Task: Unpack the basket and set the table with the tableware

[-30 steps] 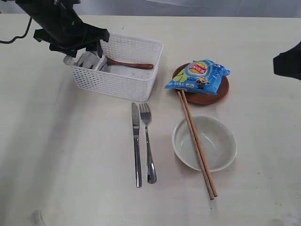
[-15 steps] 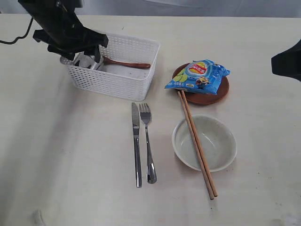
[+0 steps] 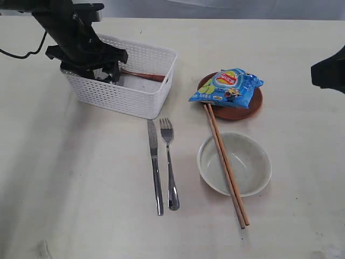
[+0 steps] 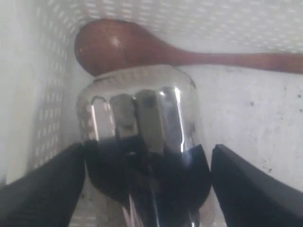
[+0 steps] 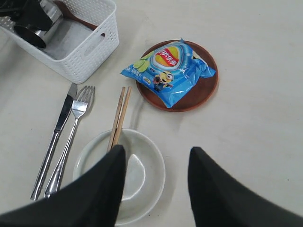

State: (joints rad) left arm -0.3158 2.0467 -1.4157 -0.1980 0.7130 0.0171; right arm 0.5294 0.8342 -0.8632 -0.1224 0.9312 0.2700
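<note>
The left gripper (image 4: 147,158) gapes wide around the cup (image 4: 142,109) in the basket (image 3: 129,97), not gripping it. The right gripper (image 5: 156,158) hangs half-open, empty.

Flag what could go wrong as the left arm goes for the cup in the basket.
The open left gripper straddles the steel cup; its smooth round wall could slip as the jaws close. The wooden spoon lies right behind it and may get knocked. The basket could slide toward the nearby knife.

cup (image 4: 142,132), spoon (image 4: 123,45) in basket (image 3: 129,97) | chip bag (image 3: 226,86) on plate (image 3: 237,112) | chopsticks (image 3: 226,167) across bowl (image 3: 253,162) | knife (image 3: 155,167) left of fork (image 3: 170,167)
</note>
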